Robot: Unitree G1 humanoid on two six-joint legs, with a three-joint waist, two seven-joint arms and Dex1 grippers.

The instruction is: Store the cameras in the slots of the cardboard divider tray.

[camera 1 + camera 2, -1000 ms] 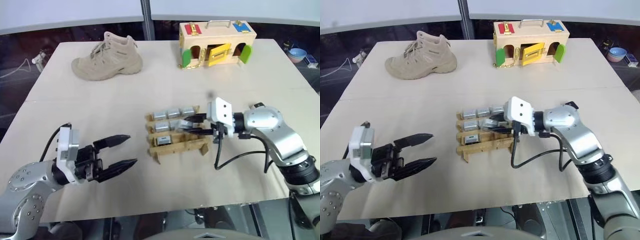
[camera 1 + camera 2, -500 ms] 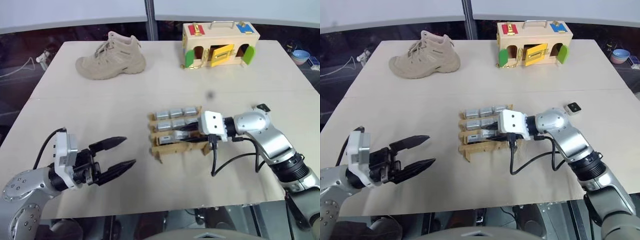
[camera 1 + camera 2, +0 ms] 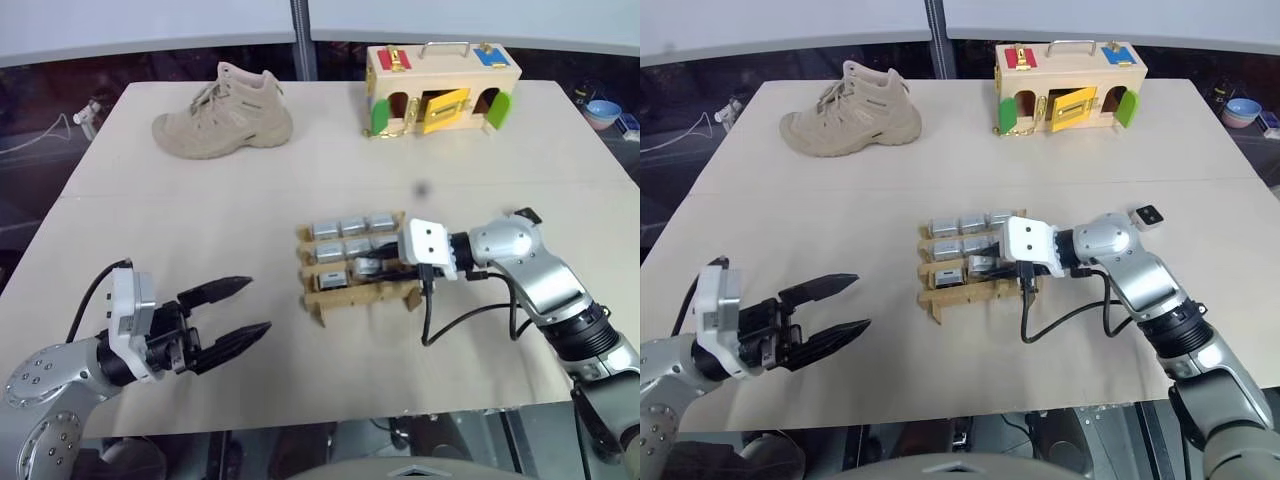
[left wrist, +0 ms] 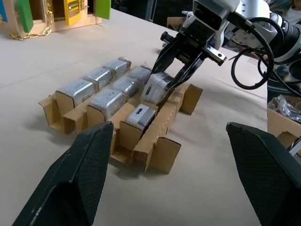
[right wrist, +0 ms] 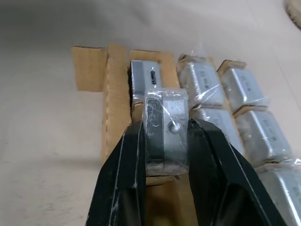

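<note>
One camera [image 5: 167,134] is pinched in the right gripper [image 4: 175,80] jaws, tilted over the cardboard divider tray [image 3: 345,293] mid-worktop [image 3: 200,200]. Other cameras [image 3: 345,227] fill its far rows. The left gripper [image 3: 238,310] hovers open, near left. A shoe [image 3: 222,113] and wooden box [image 3: 440,75] stand far back.

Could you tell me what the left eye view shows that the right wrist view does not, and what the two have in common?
Left eye view alone: the whole tan shoe and the wooden box with coloured doors at the table's far side, and the left gripper, open above the bare table.

Right wrist view alone: the clear wrap on the held camera and the small port on the camera already stored beyond it.

Both: the right gripper shut on that camera over the cardboard divider tray, whose far rows hold cameras.
</note>
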